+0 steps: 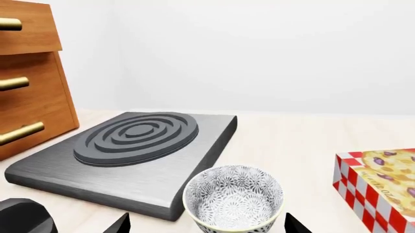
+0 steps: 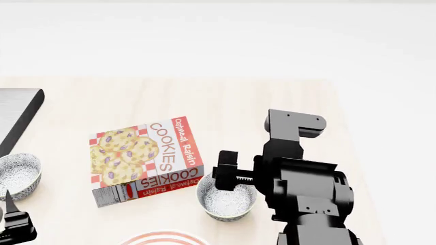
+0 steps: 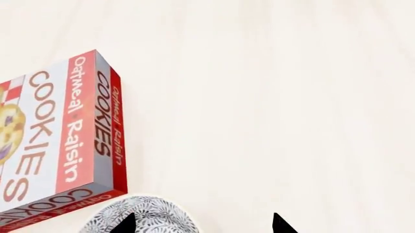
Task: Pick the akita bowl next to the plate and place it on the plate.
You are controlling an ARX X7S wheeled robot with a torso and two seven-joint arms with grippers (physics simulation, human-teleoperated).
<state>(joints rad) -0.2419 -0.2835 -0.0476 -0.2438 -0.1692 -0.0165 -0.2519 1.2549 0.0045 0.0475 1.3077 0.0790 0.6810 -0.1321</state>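
The akita bowl (image 2: 227, 200) sits on the bench (image 2: 286, 97) just beside the cookie box (image 2: 146, 159), with the plate (image 2: 163, 238) near that box's front edge. The right gripper (image 3: 202, 224) hangs over the bowl, jaws spread, holding nothing. We judge a tip could catch the rim or nudge the box, tipping the bowl. A second speckled bowl (image 1: 234, 198), on the box's far side by the hotplate (image 1: 129, 154), sits between the open left gripper (image 1: 206, 227) tips: a wrong-bowl risk. Pale wood bench, white wall, drawer unit (image 1: 29, 73).

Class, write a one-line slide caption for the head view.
Right pincer at the rim of the bowl beside the cookie box, plate edge just below, second bowl far left.
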